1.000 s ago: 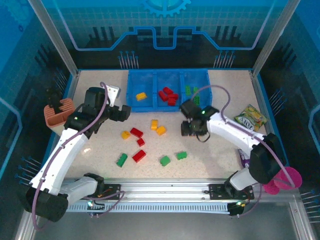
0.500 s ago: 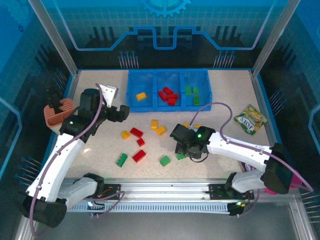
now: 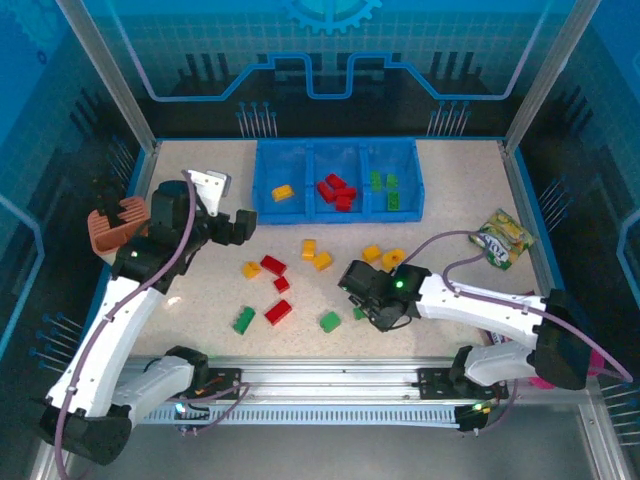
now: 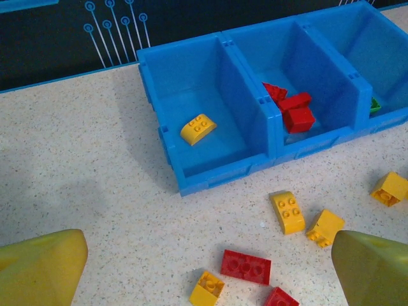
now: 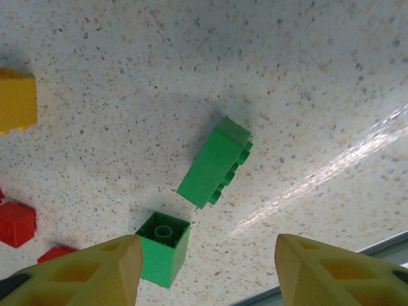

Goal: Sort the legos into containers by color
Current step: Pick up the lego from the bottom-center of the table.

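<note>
Well in front of the blue tray (image 3: 262,208), toward its right-hand end: a long green brick (image 5: 215,164) tipped on its side, studs facing sideways, lying askew to the closing line; just beside it a shorter green brick (image 5: 164,247), hollow underside toward the camera; right gripper (image 5: 207,250) poised above the pair, fingers spread, grasping nothing, one fingertip close to the shorter piece; left gripper (image 4: 207,243) near the tray's left front corner, spread wide and equally empty, over loose yellow and red pieces

Inside the tray: one yellow brick (image 4: 197,129) in the left compartment, red bricks (image 4: 294,109) in the middle, green bricks (image 3: 385,185) in the right; plenty of all three colours unsorted in front of it

Likely trouble from here: a pad catching a corner of the skewed brick, spinning or skidding it instead of pinching; the close neighbour knocked away or pinched along with it; a grip across studs giving poor hold, hence a slip on the way to the right compartment, or a drop on the wrong side of the divider, among the reds; snack packet (image 3: 500,238) beyond the tray's right end, probably out of harm's way
</note>
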Robot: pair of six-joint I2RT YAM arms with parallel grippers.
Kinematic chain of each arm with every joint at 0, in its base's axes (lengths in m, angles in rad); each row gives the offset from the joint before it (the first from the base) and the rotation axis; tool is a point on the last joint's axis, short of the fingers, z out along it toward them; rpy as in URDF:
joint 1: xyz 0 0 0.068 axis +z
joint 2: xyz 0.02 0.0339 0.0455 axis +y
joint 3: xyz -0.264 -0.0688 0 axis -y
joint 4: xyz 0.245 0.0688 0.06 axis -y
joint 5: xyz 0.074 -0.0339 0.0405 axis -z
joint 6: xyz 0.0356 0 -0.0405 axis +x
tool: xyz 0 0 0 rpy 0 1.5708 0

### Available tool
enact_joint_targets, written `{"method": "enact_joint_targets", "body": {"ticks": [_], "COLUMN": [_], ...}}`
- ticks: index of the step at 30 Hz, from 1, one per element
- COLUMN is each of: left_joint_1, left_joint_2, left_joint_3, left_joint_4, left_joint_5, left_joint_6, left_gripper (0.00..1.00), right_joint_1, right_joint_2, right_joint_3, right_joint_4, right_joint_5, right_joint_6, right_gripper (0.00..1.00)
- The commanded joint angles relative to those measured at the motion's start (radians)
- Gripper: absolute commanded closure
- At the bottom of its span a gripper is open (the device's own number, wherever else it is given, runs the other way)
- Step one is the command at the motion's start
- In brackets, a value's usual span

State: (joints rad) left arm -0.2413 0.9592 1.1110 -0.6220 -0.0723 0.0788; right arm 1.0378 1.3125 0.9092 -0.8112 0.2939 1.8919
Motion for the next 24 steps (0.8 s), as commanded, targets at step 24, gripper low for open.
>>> {"method": "enact_joint_targets", "body": {"ticks": [24], "left_joint_1": [0.009], "left_joint_2": [0.001], "left_joint_3": [-0.028], "left_joint_4": [0.030], "left_joint_5": [-0.008], "left_joint_6": [0.008], "left_gripper": [0.01], "right_joint_1": [-0.072], "right_joint_2": [0.129], "right_joint_3": [-0.131], "right_joint_4": [0.217], "right_joint_5": [-0.105], "right_joint_6": [0.167], "right_gripper": [0.41]}}
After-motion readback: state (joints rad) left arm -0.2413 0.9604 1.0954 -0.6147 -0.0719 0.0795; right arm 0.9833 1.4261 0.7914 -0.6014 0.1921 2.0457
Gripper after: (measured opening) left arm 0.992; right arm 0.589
